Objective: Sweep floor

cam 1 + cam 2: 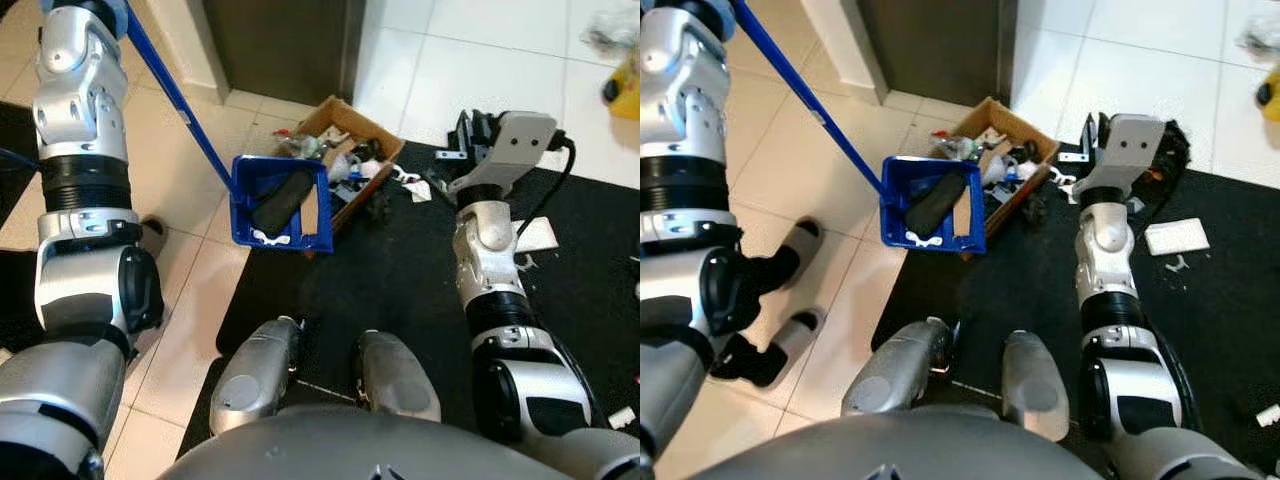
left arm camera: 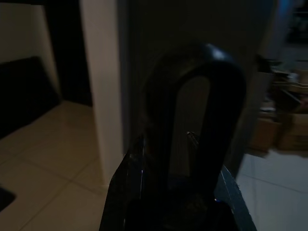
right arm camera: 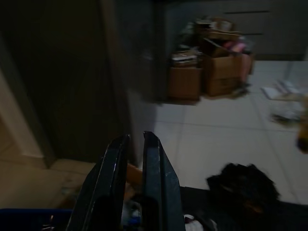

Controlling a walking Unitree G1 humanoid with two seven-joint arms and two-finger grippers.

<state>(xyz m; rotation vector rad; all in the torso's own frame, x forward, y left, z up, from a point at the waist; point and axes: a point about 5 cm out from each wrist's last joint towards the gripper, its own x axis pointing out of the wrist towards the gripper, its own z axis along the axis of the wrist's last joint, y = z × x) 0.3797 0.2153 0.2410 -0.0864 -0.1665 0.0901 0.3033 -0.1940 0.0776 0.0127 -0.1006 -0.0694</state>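
Hidden: I see my left arm (image 1: 85, 200) run up out of the top of the head view, so its gripper is cut off there. The left wrist view is very dark; I make out the looped end of the dustpan's handle, held between the gripper's fingers.
Right gripper (image 3: 130, 159): raised over the black mat, its two fingers nearly together, a narrow gap between them, nothing held.
Dustpan (image 1: 282, 203): blue, on a long blue handle (image 1: 175, 100) slanting up toward my left arm. It hangs from my left gripper, off the floor in front of the cardboard box (image 1: 355, 150), with a dark lump and scraps inside.
Floor: pale tiles (image 1: 480, 70), black mat (image 1: 400, 290) under my knees, white scraps (image 1: 540, 235) scattered on it.
Room: a dark door (image 1: 285, 45) behind the box; more cartons (image 3: 211, 72), dim and blurred, in the right wrist view.
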